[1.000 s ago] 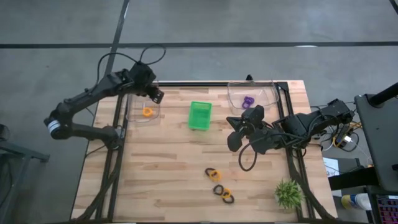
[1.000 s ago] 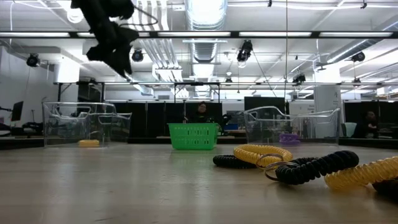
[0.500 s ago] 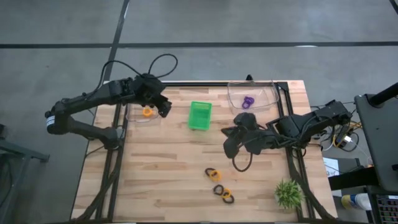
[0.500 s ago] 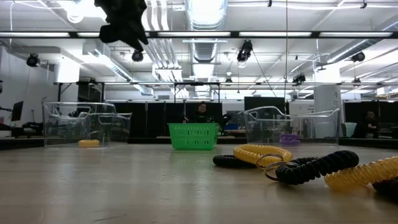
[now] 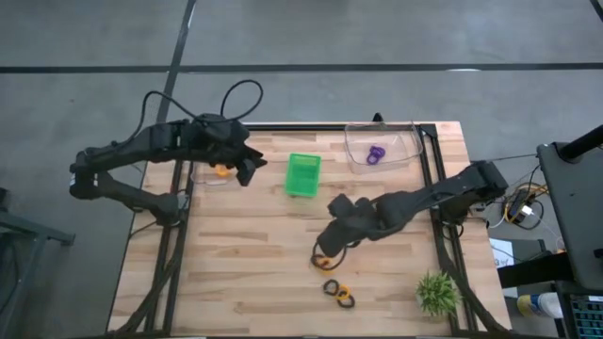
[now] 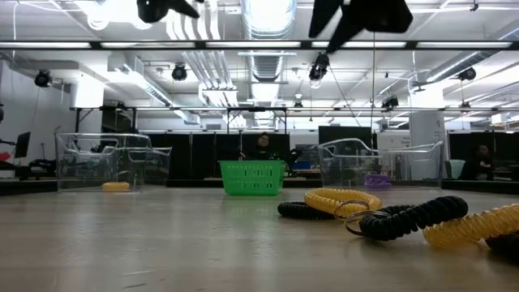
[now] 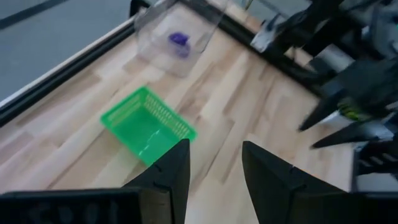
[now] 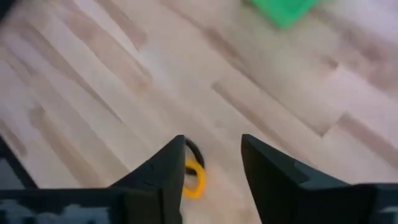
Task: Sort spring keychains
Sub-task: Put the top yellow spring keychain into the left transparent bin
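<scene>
Two spring keychains, one orange-yellow and one black (image 5: 323, 263), lie linked on the table's middle, and a group of three, two black and one orange-yellow, lies nearer the front edge. My right gripper (image 5: 326, 247) hovers open above the pair, well clear of the table; the yellow coil (image 8: 194, 176) shows between its fingers. An orange keychain (image 5: 222, 170) lies in the left clear bin (image 5: 209, 177). A purple one (image 5: 376, 153) lies in the right clear bin (image 5: 382, 145). My left gripper (image 5: 252, 169) hangs open and empty between the left bin and the green basket (image 5: 302, 174).
A spiky green plant (image 5: 437, 294) stands at the table's near right corner. The green basket (image 7: 148, 124) sits between the two bins at the far side. Bare wood lies across the near left of the table (image 5: 217, 273). People sit in the room far behind.
My right gripper has swung from beside the right bin toward the near left, over the keychain pair at the table's middle. My left gripper has moved from above the left bin toward the right, to the gap beside the green basket. The keychains have not moved.
</scene>
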`<action>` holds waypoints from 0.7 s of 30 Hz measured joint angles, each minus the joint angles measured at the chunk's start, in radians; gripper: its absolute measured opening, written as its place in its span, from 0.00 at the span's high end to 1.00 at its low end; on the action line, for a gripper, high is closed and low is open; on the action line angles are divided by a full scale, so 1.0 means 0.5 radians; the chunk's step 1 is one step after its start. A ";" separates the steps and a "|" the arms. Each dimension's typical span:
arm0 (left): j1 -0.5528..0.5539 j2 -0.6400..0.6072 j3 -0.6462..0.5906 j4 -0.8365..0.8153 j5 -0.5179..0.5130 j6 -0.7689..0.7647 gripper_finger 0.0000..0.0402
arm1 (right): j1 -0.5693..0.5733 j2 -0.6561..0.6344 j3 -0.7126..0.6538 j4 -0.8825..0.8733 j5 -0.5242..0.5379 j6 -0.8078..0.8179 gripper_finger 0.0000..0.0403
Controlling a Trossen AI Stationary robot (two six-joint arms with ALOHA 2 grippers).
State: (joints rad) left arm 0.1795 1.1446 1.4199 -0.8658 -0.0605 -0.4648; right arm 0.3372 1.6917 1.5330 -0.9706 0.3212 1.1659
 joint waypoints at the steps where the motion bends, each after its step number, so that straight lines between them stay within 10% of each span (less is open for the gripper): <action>1: -0.005 0.000 0.030 0.001 0.001 0.000 0.66 | -0.001 0.034 0.000 -0.008 -0.025 0.010 0.61; 21: -0.012 0.000 0.257 -0.001 0.034 0.005 0.66 | 0.005 0.712 -0.004 0.093 -0.747 -0.033 0.60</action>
State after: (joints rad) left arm 0.1738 1.1446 1.5486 -0.8664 -0.0433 -0.4622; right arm 0.3396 2.0476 1.5311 -0.9242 -0.0521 1.1494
